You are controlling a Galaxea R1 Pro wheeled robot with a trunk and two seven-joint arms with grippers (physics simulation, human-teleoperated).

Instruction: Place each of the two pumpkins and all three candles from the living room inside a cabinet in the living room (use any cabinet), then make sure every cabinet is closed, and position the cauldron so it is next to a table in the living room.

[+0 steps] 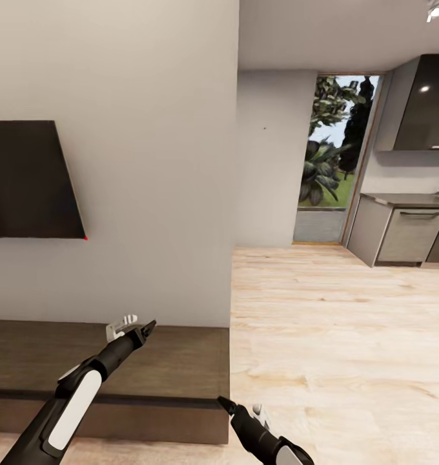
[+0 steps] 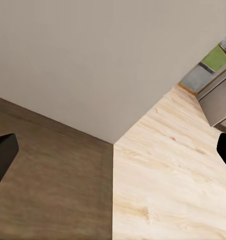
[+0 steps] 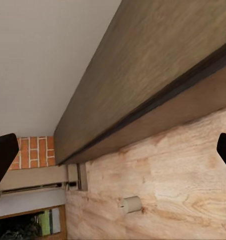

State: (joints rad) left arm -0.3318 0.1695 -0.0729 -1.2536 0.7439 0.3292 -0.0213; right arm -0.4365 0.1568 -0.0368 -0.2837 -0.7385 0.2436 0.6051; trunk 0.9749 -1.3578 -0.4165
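Note:
The long dark brown cabinet (image 1: 174,368) runs low along the wall under the black TV (image 1: 26,181), and its fronts look closed. My left gripper (image 1: 139,326) hovers open above the cabinet's top near its right end; the left wrist view shows the cabinet top (image 2: 53,180) and nothing between the fingers (image 2: 2,155). My right gripper (image 1: 240,407) is open and empty just off the cabinet's right front corner. In the right wrist view a beige candle (image 3: 131,204) rests on the plank floor in front of the cabinet (image 3: 157,65), far down its length.
A red brick chimney (image 3: 34,151) rises past the cabinet's far end. To the right, light wood floor (image 1: 336,336) stretches to a glass door (image 1: 332,155) and grey kitchen units (image 1: 407,232). A wall corner (image 1: 235,194) stands behind the cabinet's end.

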